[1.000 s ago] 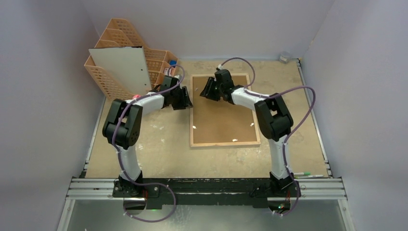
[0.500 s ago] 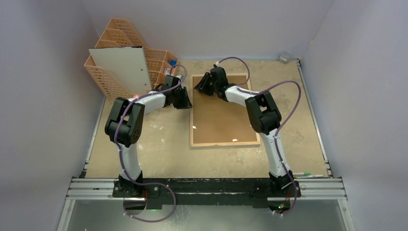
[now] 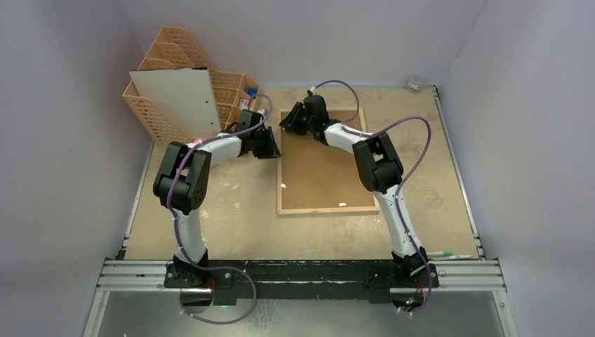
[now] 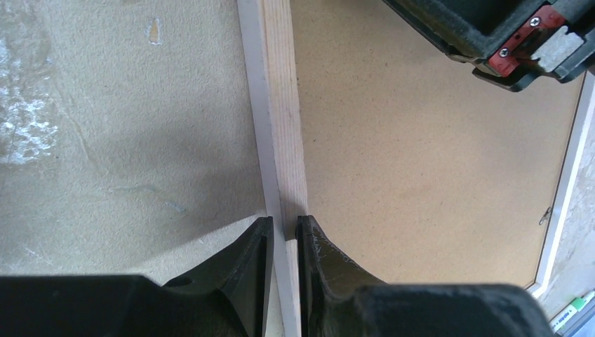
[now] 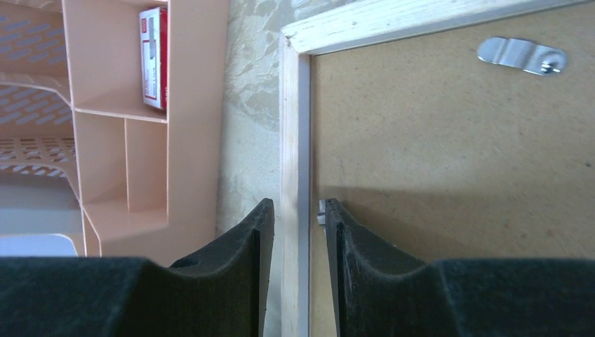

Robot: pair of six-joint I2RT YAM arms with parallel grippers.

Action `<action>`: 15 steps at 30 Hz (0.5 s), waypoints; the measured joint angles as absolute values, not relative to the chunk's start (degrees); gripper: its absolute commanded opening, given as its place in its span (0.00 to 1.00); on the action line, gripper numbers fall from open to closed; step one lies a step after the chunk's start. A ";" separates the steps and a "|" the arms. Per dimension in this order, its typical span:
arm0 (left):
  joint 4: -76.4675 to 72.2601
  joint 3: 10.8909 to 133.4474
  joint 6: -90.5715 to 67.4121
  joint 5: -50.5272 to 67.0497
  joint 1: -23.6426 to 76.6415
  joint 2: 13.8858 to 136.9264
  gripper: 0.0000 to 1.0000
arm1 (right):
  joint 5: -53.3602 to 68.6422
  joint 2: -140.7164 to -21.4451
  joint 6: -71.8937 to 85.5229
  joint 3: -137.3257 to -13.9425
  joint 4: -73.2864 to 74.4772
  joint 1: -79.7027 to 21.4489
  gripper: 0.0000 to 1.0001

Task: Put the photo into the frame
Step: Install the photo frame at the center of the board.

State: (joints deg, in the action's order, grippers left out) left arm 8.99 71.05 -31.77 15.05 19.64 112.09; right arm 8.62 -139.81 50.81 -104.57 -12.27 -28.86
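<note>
Both arms stretch to upper centre: left gripper [image 4: 283,235] clamps the frame [image 4: 284,140] by its left rim; right gripper [image 5: 298,214] straddles it, fingers apart.

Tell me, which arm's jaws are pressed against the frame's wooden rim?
The left gripper: its jaws touch both sides of the rim of the frame. The right gripper only straddles the rim, with gaps visible.

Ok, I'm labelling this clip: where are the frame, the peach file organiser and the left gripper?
frame [image 4: 283,105], left wrist view, on its wood rim.
peach file organiser [image 3: 167,53], top view, on a lattice wall.
left gripper [image 4: 284,225], left wrist view, midway between its fingertips.
</note>
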 measured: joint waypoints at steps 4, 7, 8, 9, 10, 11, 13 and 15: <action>8.88 71.48 -31.77 15.40 19.64 112.55 0.20 | 11.38 -140.77 49.74 -105.38 -13.21 -28.82 0.34; 9.28 72.03 -31.73 15.66 19.64 112.95 0.20 | 13.56 -141.45 48.69 -106.02 -13.65 -28.82 0.33; 9.45 72.20 -31.70 15.68 19.64 113.03 0.20 | 14.20 -141.51 48.31 -106.06 -13.69 -28.82 0.33; 9.69 72.38 -31.66 15.68 19.64 113.12 0.19 | 15.05 -141.51 47.79 -106.06 -13.63 -28.82 0.33; 9.91 72.58 -31.66 15.68 19.64 113.19 0.19 | 15.51 -141.51 47.33 -106.06 -13.63 -28.82 0.33; 10.20 72.79 -31.64 15.68 19.64 113.30 0.19 | 16.05 -141.51 46.63 -106.06 -13.58 -28.80 0.33; 10.52 72.99 -31.62 15.66 19.64 113.36 0.19 | 16.49 -141.51 45.69 -106.06 -13.50 -28.73 0.33; 10.61 73.06 -31.64 15.66 19.64 113.38 0.19 | 16.80 -141.51 44.75 -106.06 -13.43 -28.73 0.34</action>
